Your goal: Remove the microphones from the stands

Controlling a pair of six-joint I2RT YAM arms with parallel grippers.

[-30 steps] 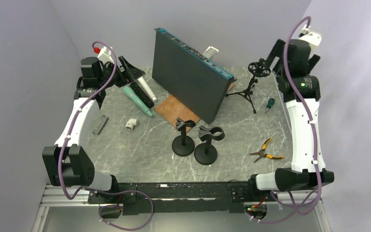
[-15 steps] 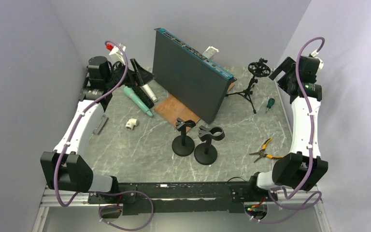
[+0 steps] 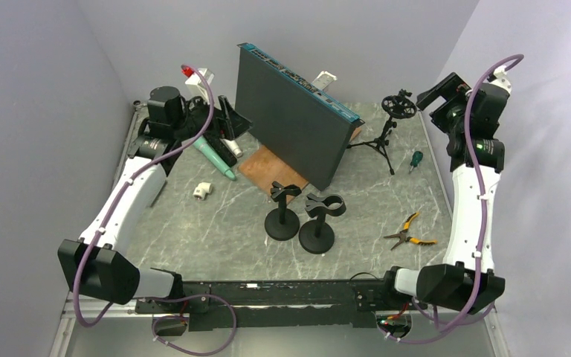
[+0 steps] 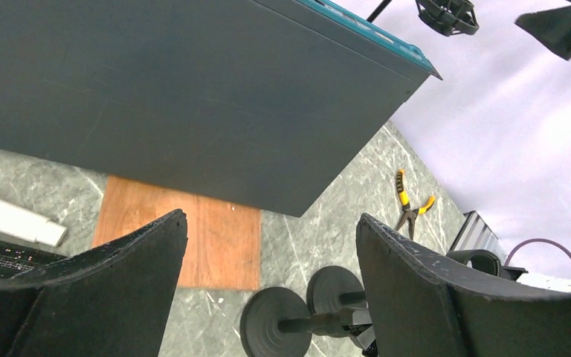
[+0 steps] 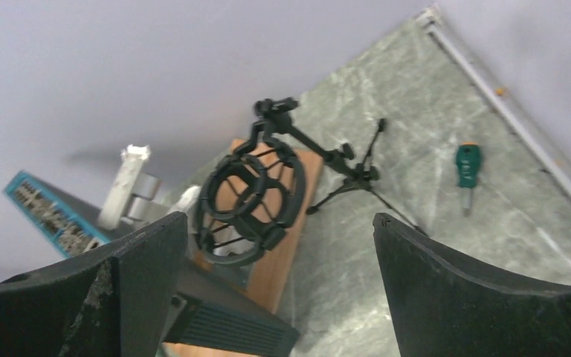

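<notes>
Marble table (image 3: 193,230) under grey walls, and both arms are up high at the back. Your left gripper (image 4: 269,219) hangs wide open beside the dark panel (image 3: 290,123), holding nothing. Your right gripper (image 5: 279,219) is just as wide and empty, looking down on the shock mount (image 5: 251,201).

That ring looks empty to me, and so do the clips on the two desk stands (image 3: 282,216). The only mic I can pick out clearly is the teal microphone (image 3: 212,158), lying flat on the table just below your left gripper.

So check each stand before you commit. If a mic is seated, close on its body and draw it out along the clip's axis so the stand doesn't tip.
</notes>
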